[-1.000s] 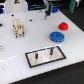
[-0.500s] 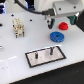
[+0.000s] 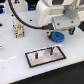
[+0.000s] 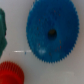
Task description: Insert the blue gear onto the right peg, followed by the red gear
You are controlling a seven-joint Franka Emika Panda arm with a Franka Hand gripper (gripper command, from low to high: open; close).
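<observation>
The blue gear [image 3: 59, 37] lies flat on the white table at the exterior view's right; in the wrist view the blue gear [image 4: 51, 31] fills most of the picture, its hub hole dark. My gripper [image 3: 56, 33] hangs just above it, fingers apart, holding nothing. The red gear [image 4: 9, 74] lies close beside the blue one in the wrist view; the arm hides it in the exterior view. The black-rimmed grey plate [image 3: 34, 61] sits nearer the front, with the right peg [image 3: 51, 50] and its twin [image 3: 37, 53] upright.
A small rack with pale uprights [image 3: 19, 29] stands at the exterior view's left. A dark green finger of my gripper hangs beside the blue gear. A dark gripper finger shows by the gear. The arm's white body [image 3: 55, 10] fills the back.
The arm has swung from the back of the table toward the exterior view's front and down over the blue gear, now covering the red gear there. Gears and plate have not moved.
</observation>
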